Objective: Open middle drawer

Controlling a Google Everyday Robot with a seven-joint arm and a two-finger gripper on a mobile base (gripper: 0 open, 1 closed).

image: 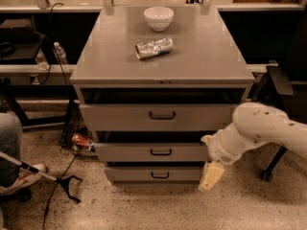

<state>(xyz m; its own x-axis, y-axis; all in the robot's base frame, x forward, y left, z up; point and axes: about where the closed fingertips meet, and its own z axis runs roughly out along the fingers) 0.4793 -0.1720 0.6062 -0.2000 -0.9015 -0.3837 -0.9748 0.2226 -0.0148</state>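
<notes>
The grey cabinet (pixel 163 66) stands in the middle with three drawers. The middle drawer (pixel 129 152) is the second one, a shallow grey front with a small dark handle (pixel 160 152). It stands slightly out of the cabinet, with a dark gap above it. My gripper (pixel 210 175) hangs from the white arm (pixel 259 128) at the right, pointing down, in front of the right end of the middle and lowest drawers. It is right of the handle and holds nothing that I can see.
A white bowl (pixel 159 17) and a crumpled silver can (pixel 153 47) lie on the cabinet top. A person's leg and shoe (pixel 14 166) and a grabber stick (pixel 48 176) are at the left. A red can (pixel 81 140) lies left of the cabinet. A chair base (pixel 273 162) is at the right.
</notes>
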